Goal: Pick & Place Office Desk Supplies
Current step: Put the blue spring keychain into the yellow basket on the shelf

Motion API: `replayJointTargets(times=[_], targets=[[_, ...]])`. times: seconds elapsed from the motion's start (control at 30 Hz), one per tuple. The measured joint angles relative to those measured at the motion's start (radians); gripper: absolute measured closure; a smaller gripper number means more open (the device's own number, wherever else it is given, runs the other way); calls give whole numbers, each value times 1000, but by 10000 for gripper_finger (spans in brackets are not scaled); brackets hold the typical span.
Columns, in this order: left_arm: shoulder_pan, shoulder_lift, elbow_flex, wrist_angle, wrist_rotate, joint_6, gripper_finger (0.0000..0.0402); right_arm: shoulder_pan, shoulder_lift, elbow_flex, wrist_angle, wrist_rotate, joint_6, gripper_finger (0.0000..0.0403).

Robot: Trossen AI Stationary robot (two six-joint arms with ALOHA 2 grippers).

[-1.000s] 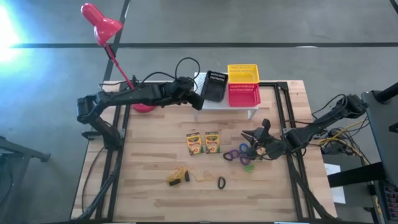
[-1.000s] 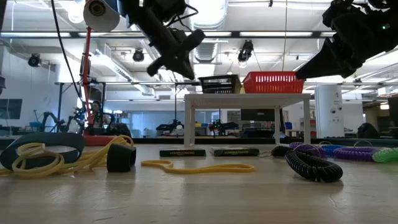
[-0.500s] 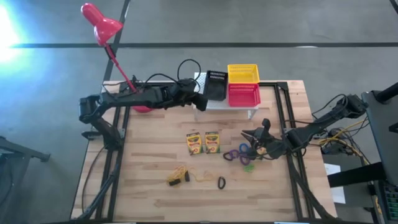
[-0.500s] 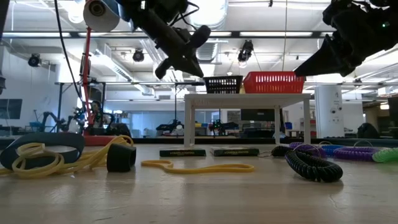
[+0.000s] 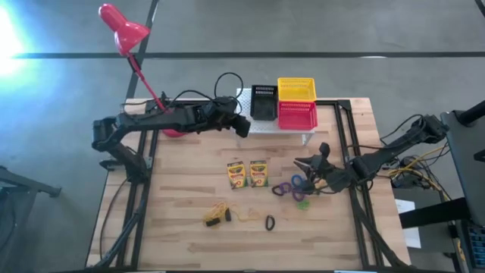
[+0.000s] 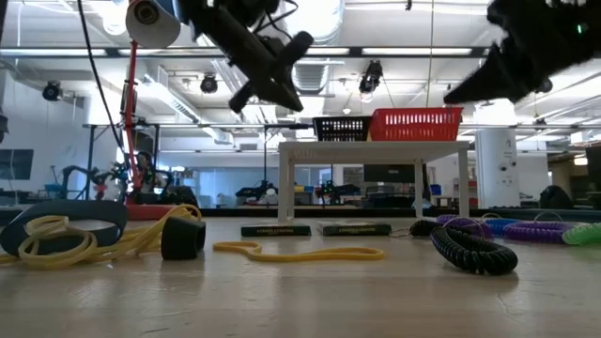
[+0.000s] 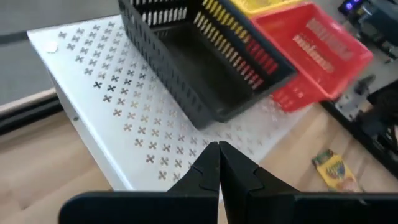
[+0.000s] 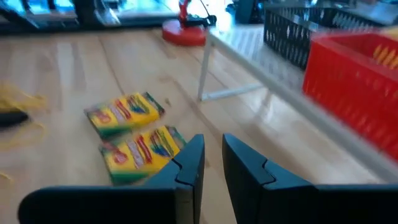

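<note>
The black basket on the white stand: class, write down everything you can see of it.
The black basket is a small rectangular bin with slatted walls, plastic by its look, upright and open-topped, and its inside looks empty in the left wrist view. It sits on the white perforated stand, near the corner. The yellow basket and the red basket stand close beside it. The left pincer, shut, is near but apart.

The yellow basket (image 7: 252,5) is cut off by the left wrist view's edge.
</note>
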Motion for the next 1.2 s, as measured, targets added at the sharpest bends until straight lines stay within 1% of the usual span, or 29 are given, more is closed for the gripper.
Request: replayJointTargets(times=[0.07,0.1,0.2,0.27,0.3,0.4,0.47,0.53,0.67,0.77,0.87,0.97,1.1,1.2], targets=[[-21,-27,0,-47,2,56,397,0,-22,45,-63,-30,-14,351],[-35,-37,0,-62,3,82,397,0,-30,68,-98,-75,-24,351],[-90,-48,-21,-68,-8,114,397,-7,-37,126,-223,-299,-77,351],[-131,-47,-49,-36,-19,128,397,-9,-28,139,-304,-417,-49,351],[-153,-45,-70,0,-23,140,397,-14,-23,143,-355,-447,-5,351],[-225,-44,-165,172,-25,180,397,-31,-20,142,-481,-492,173,347],[-271,-43,-236,318,-25,198,397,-43,-23,110,-513,-532,265,337],[-307,-42,-313,491,-26,203,397,-56,-22,65,-499,-558,328,323],[-350,-42,-449,797,-42,202,397,-105,-9,-34,-380,-563,381,287],[-363,-42,-515,931,-69,171,396,-166,14,-89,-259,-563,400,263],[-363,-42,-545,951,-90,143,396,-223,48,-125,-206,-565,379,248],[-362,-43,-549,948,-93,141,396,-255,74,-133,-187,-566,324,242],[-363,-43,-548,947,-91,141,396,-259,111,-143,-112,-583,220,246],[-362,-43,-548,948,-99,142,396,-259,148,-162,-41,-615,181,255]])
